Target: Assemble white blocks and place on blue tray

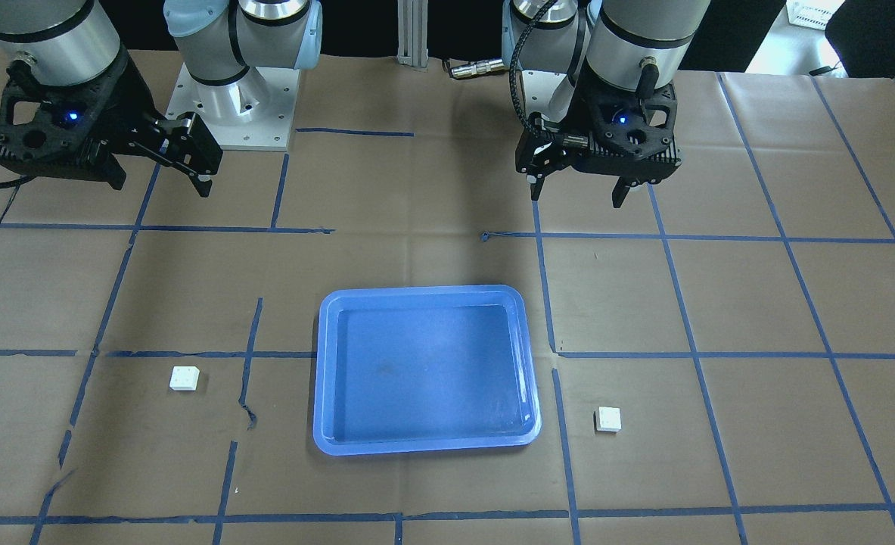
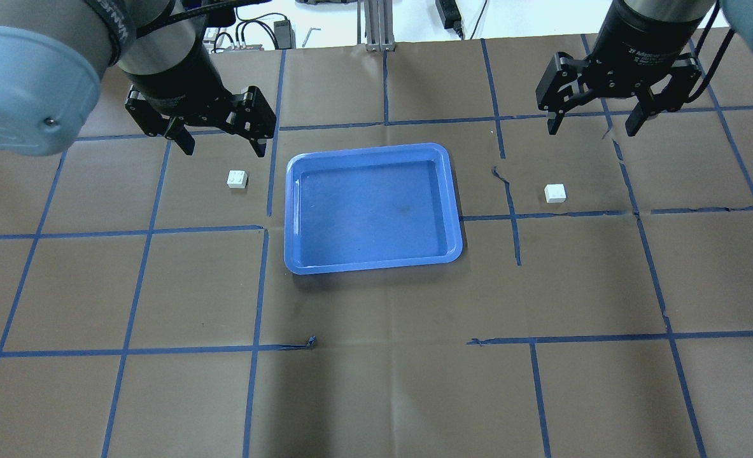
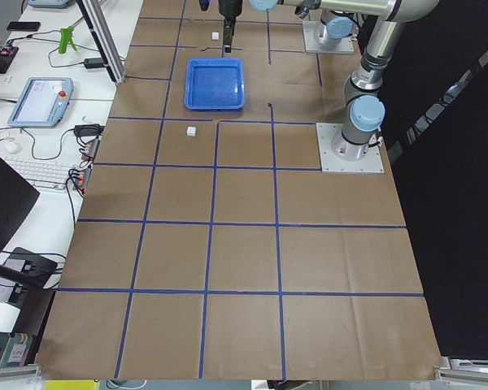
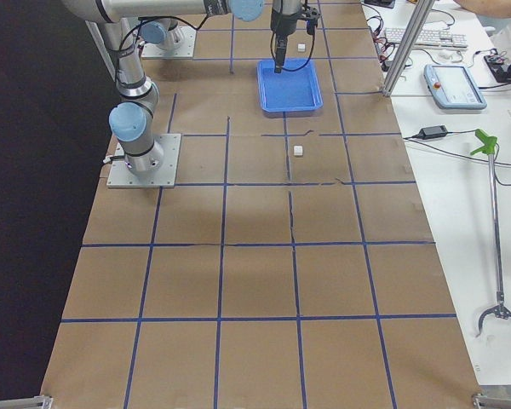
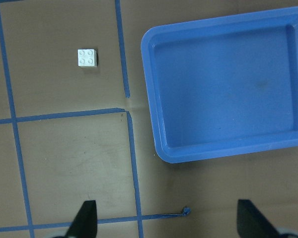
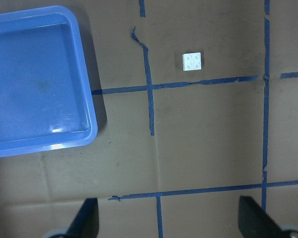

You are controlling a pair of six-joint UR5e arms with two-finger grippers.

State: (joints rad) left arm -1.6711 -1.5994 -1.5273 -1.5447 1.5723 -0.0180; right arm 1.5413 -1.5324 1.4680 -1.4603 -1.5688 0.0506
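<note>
Brown paper gridded with blue tape covers the counter (image 2: 382,394). The left end effector (image 2: 223,150) hangs above it spread wide and holding nothing, and so does the right end effector (image 2: 591,130). In each wrist view that arm's brick lies ahead of the fingertips. The left white block (image 2: 237,179) sits offset away from the blue tray (image 2: 290,216). The right white block (image 2: 555,193) is nearly centred. Both are square, studs up, flanking the tray, so each arm probably takes its nearer one.
</note>
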